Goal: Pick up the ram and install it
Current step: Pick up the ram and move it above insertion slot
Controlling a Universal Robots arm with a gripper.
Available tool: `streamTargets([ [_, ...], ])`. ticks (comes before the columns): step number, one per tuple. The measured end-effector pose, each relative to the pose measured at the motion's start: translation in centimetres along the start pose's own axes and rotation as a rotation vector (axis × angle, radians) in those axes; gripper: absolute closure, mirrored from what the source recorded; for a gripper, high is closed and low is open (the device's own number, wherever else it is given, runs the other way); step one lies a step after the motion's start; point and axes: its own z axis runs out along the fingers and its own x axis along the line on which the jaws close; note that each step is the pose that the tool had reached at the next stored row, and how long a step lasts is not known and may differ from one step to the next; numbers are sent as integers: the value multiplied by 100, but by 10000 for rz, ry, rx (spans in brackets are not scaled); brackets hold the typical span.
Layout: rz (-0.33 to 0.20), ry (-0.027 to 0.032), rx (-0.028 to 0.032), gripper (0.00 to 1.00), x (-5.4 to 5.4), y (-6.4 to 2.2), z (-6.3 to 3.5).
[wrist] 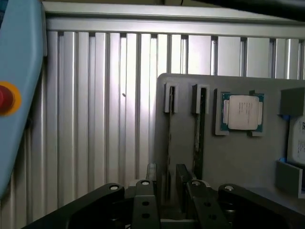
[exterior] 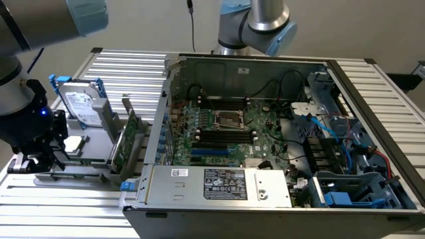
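One open computer case sits just beside the gray holder, on the exterior view's right. So where's the ram at? (poster 1)

On the holder, lol. Gripper hangs right over the holder's near end, fingers spread, one on each side of the ram, with a gap showing. Ram stands on edge in a holder slot, second stick in the slot beside it, CPU flat just past that. (poster 2)
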Motion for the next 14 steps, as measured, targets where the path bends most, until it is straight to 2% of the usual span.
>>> streamTargets([
  [14,-579,32,-11,69,-33,-15,255],
])
